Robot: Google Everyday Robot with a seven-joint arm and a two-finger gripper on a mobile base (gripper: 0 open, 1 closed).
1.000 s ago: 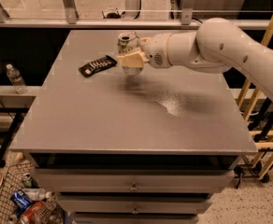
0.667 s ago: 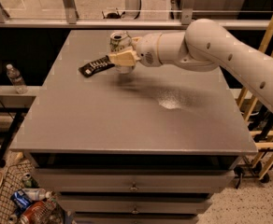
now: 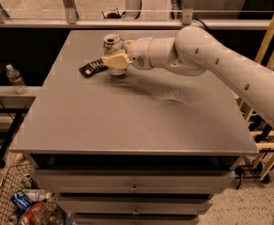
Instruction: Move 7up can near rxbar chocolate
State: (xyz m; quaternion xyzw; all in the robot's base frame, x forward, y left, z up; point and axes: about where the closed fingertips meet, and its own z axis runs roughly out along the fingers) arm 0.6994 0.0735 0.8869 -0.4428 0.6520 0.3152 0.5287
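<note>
The 7up can [image 3: 112, 45], silver with a pull-tab top, stands upright on the grey table [image 3: 127, 121] at the back left. My gripper [image 3: 114, 60] has its tan fingers [image 3: 111, 61] closed around the can's lower body. The rxbar chocolate [image 3: 93, 68], a flat black bar with white lettering, lies on the table just left of the can, almost touching the gripper. My white arm reaches in from the right.
A glass rail with metal posts [image 3: 69, 6] runs behind the table. A water bottle [image 3: 16, 78] stands on a low shelf at the left. A wire basket [image 3: 19, 200] with cans and trash sits on the floor. A wooden rack [image 3: 263, 125] stands at the right.
My gripper has carried the can leftward and slightly down, from right of the black bar to right beside it.
</note>
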